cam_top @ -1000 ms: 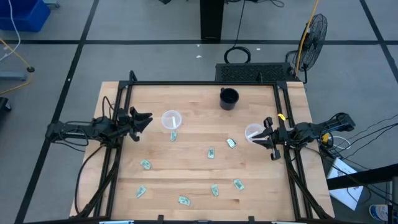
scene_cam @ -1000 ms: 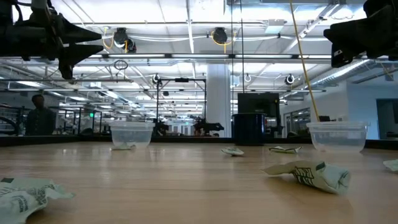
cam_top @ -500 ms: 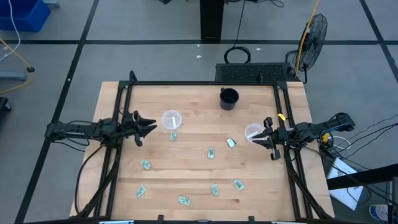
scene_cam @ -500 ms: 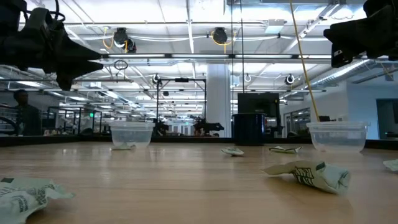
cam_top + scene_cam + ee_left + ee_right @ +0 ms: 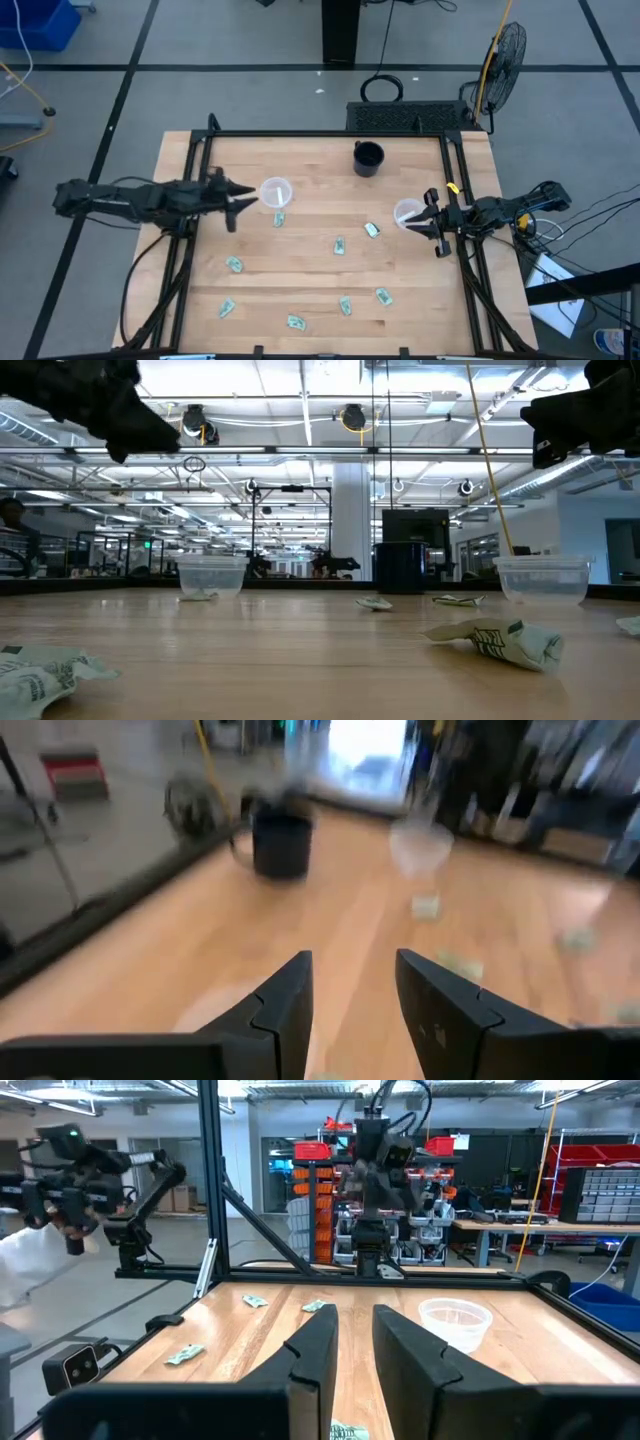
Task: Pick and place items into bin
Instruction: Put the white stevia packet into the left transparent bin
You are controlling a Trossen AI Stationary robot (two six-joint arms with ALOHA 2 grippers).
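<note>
Eight small green wrapped pieces lie scattered over the wooden table (image 5: 310, 200) in the high view, among them one (image 5: 280, 219) just below the left clear cup (image 5: 275, 192), one (image 5: 372, 229) near the right clear cup (image 5: 407, 213), one (image 5: 340, 246) mid-table and one (image 5: 294, 322) by the front edge; a dark cup (image 5: 368, 158) stands toward the back. The left gripper (image 5: 243, 200) reaches in beside the left clear cup, fingers apart and empty, while the right gripper (image 5: 428, 222) waits at the right edge, beside the right clear cup. From table height, a crumpled piece (image 5: 497, 639) sits close, both clear cups and the dark cup behind. The left wrist view shows the left fingers (image 5: 285, 1005) spread over bare wood. The right wrist view shows the right fingers (image 5: 315, 1350) parted, holding nothing.
</note>
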